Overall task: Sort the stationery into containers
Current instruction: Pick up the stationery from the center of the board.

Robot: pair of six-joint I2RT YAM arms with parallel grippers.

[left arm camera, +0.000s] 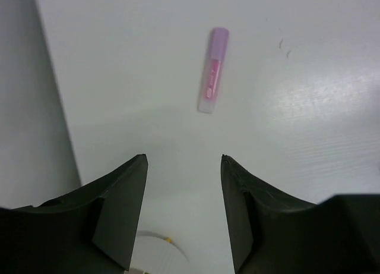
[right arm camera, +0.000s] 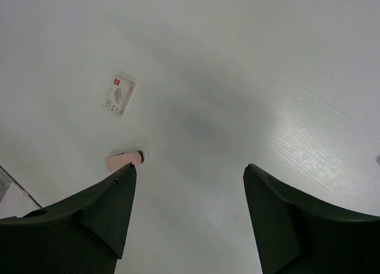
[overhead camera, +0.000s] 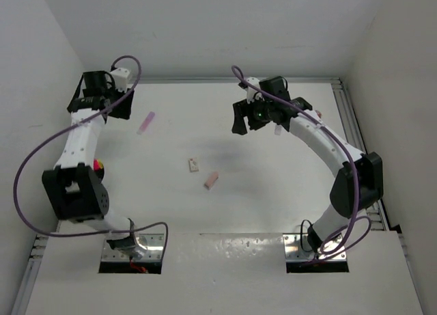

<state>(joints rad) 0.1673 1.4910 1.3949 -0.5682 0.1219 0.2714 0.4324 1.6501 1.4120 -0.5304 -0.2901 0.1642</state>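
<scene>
My left gripper [left arm camera: 184, 162] hangs over the far left corner of the table [overhead camera: 273, 192]. Its fingers stand parted and there is nothing between them. Low between the fingers I see a white round rim, which I take for the white tub [left arm camera: 151, 241]; a small yellow bit shows at its edge. Ahead of this gripper the pink marker [overhead camera: 146, 123], with a lilac cap, lies flat and alone. Toward the middle lies the whitish eraser [overhead camera: 194, 165], with a red mark on its label. Just to its right is the pink eraser [overhead camera: 211, 180], near it but not touching. My right gripper [right arm camera: 190, 170] hangs over the far middle part, fingers wide apart and empty.
</scene>
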